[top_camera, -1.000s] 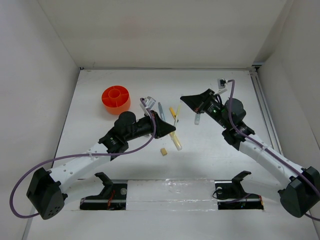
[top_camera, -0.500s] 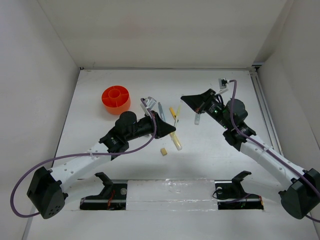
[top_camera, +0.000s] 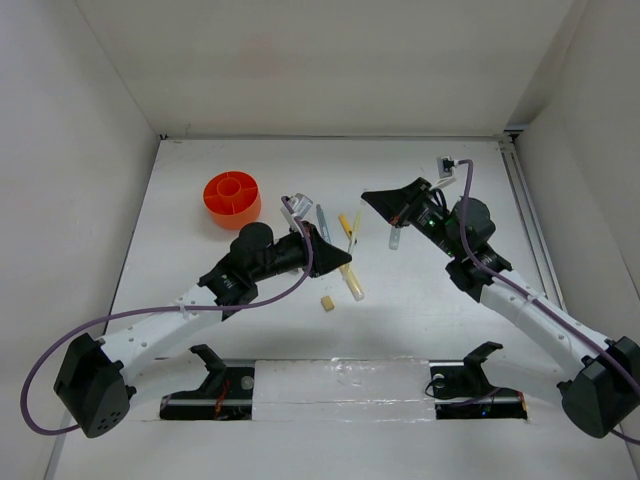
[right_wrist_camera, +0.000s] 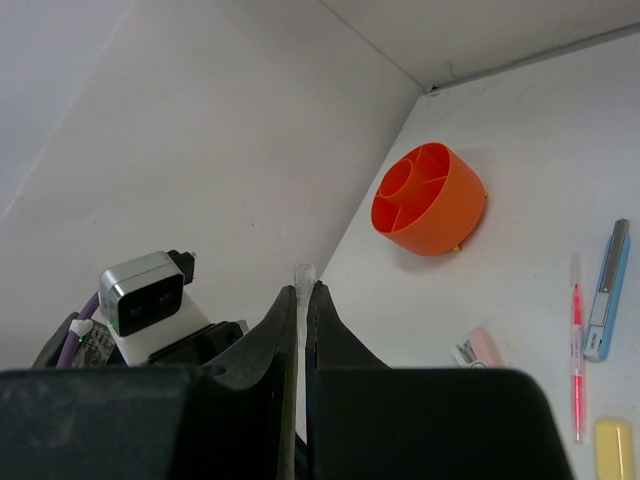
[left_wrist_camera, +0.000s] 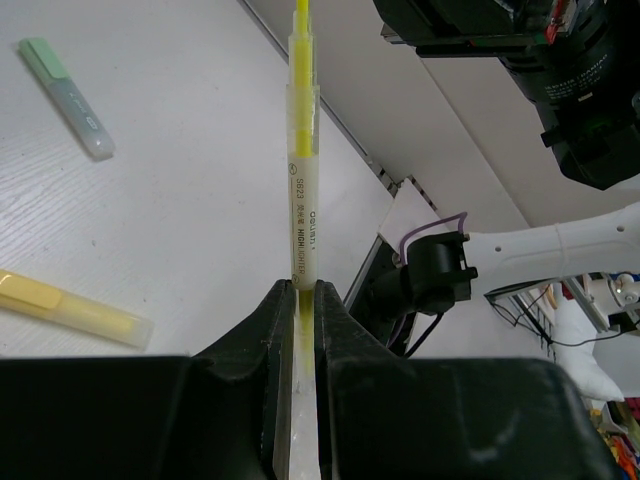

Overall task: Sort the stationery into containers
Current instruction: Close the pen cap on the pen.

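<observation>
My left gripper [top_camera: 344, 262] [left_wrist_camera: 298, 286] is shut on a yellow highlighter [left_wrist_camera: 301, 190] that lies crosswise in its fingertips, above the table. My right gripper [top_camera: 367, 197] [right_wrist_camera: 303, 288] is shut on a thin clear piece [right_wrist_camera: 303, 274]; only its tip shows and I cannot tell what it is. The orange divided cup [top_camera: 232, 196] [right_wrist_camera: 429, 200] stands at the back left. On the table lie a pale yellow marker [top_camera: 353, 284] [left_wrist_camera: 72, 306], a pale grey-green marker [top_camera: 394, 238] [left_wrist_camera: 69, 96], a grey-blue pen [top_camera: 322, 220] [right_wrist_camera: 606, 292], a pink pen [right_wrist_camera: 576, 350], a pink-grey block [right_wrist_camera: 481, 346] and a tan eraser [top_camera: 326, 302].
White walls close the table on three sides, with a rail [top_camera: 525, 215] along the right edge. The two grippers point at each other over the middle of the table, a short gap apart. The left wrist camera [right_wrist_camera: 146, 290] shows near my right fingers.
My right arm has shifted very slightly upward. The left arm and the things on the table have not moved.
</observation>
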`<state>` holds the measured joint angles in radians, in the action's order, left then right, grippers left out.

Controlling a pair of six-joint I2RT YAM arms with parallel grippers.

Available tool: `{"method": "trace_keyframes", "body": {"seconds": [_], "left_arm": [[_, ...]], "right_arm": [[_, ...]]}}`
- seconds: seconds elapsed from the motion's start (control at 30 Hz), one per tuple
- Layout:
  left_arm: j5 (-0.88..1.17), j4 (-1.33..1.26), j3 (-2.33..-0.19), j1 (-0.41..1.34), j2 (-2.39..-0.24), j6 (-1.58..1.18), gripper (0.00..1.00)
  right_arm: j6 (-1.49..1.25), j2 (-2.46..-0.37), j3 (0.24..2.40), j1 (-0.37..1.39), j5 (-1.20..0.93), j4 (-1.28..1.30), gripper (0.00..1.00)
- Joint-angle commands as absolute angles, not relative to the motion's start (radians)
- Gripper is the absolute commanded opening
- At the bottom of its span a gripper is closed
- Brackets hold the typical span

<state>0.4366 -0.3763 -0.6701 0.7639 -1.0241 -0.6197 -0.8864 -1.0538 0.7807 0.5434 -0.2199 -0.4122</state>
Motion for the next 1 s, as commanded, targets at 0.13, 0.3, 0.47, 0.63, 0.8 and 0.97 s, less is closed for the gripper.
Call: {"method": "trace_keyframes", "body": {"seconds": [0.13, 0.3, 0.47, 0.63, 0.8, 0.97], "left_arm": [[0.445, -0.417, -0.724, 0.761, -1.009, -0.603, 0.00], [0.445, -0.426, -0.733, 0.761, -1.009, -0.603, 0.00], [0.445, -0.426, -0.733, 0.761, -1.009, -0.603, 0.00], [0.445, -0.437, -0.733, 0.761, -1.018, -0.603, 0.00], [0.454, -0.446, -0.733, 0.761, -1.037, -0.612, 0.00], [0.454, -0.456, -0.724, 0.761, -1.037, -0.621, 0.00]], "right_arm": [[-0.870, -1.068, 0.788, 0.540, -0.230, -0.472, 0.00], [-0.870, -1.068, 0.788, 0.549, -0.230, -0.472, 0.00], [-0.870, -1.077, 0.788, 0.549, -0.239, -0.472, 0.00], [-0.870, -1.077, 0.788, 0.549, -0.239, -0.472, 0.00], [-0.870, -1.077, 0.788, 0.549, -0.230, -0.472, 0.00], [-0.870, -1.077, 0.798, 0.549, -0.221, -0.472, 0.00]]}}
